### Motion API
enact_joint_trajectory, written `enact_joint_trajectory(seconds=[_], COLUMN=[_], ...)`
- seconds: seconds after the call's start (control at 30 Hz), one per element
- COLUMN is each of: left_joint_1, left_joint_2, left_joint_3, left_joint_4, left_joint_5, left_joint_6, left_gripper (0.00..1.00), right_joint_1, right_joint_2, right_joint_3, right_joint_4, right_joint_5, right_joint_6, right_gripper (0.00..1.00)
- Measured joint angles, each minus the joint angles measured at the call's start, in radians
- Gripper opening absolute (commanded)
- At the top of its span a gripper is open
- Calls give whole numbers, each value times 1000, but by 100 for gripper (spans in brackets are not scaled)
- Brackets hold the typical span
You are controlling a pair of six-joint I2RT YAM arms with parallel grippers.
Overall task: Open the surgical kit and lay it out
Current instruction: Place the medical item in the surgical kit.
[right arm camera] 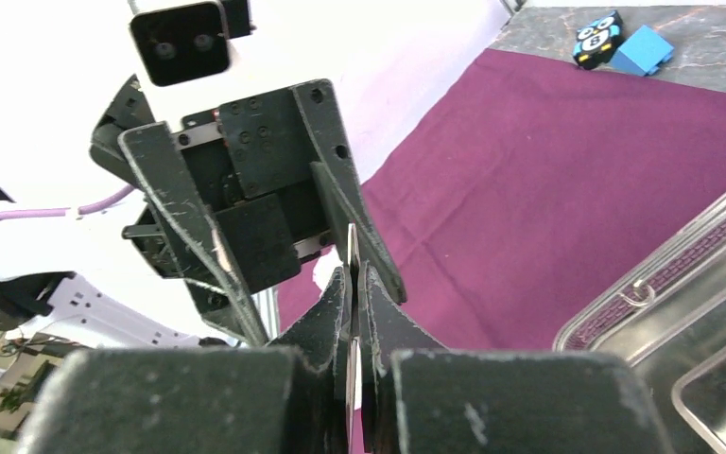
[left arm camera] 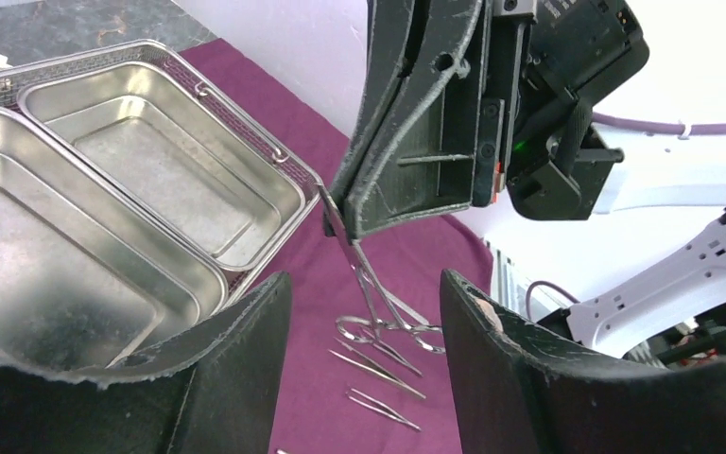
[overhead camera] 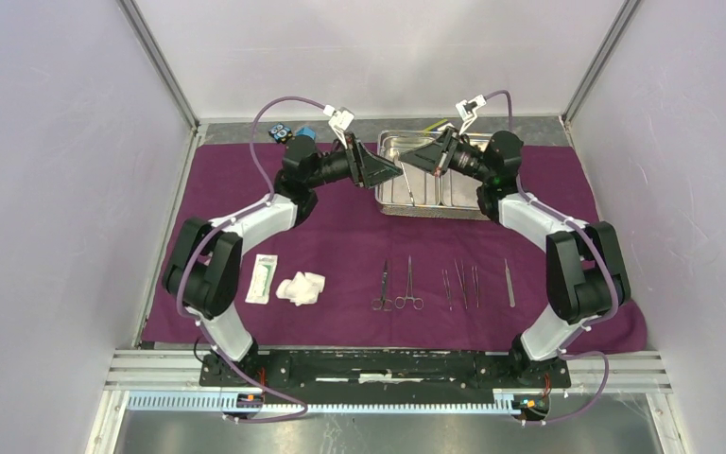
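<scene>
1. Two tools meet above the steel tray at the far side of the purple cloth. The right tool is clenched on one end of a slim clamp, which hangs with its ring handles down near the tray's edge.
2. The left tool is released, its fingers spread to either side of the hanging clamp and touching nothing.
3. Set out nearer the arms' bases are a flat white packet, a gauze wad just beside it, and a row of clamps and tweezers, each apart from the next. The tray compartments that show look emptied.
4. My reading is that this is a hand-over of the last piece, so the job is nearly finished.
5. To do it well, the left tool should take the shaft below the right's grip and above the rings, pinching squarely across it.
6. The right tool should let go only once that pinch is firm — thin steel swings and slips easily.
7. Then lower the clamp onto bare cloth in line with the row — parallel, with no overlap.
</scene>
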Motion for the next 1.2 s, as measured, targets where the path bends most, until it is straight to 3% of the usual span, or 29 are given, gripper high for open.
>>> enact_joint_trajectory(seconds=[0.3, 0.7, 1.2], left_joint_1=[3, -4, -30], left_joint_2=[41, 72, 92], left_joint_3=[0, 0, 0], left_joint_4=[71, 149, 173], left_joint_5=[19, 28, 28], left_joint_6=[-82, -159, -174], left_gripper=[64, 61, 48], right_joint_1=[0, 0, 0], right_joint_2=[1, 12, 22], right_joint_3=[-17, -24, -24], right_joint_4=[134, 163, 163], right_joint_5=[-16, -16, -16], right_joint_6=[125, 140, 140], right_gripper=[0, 0, 0])
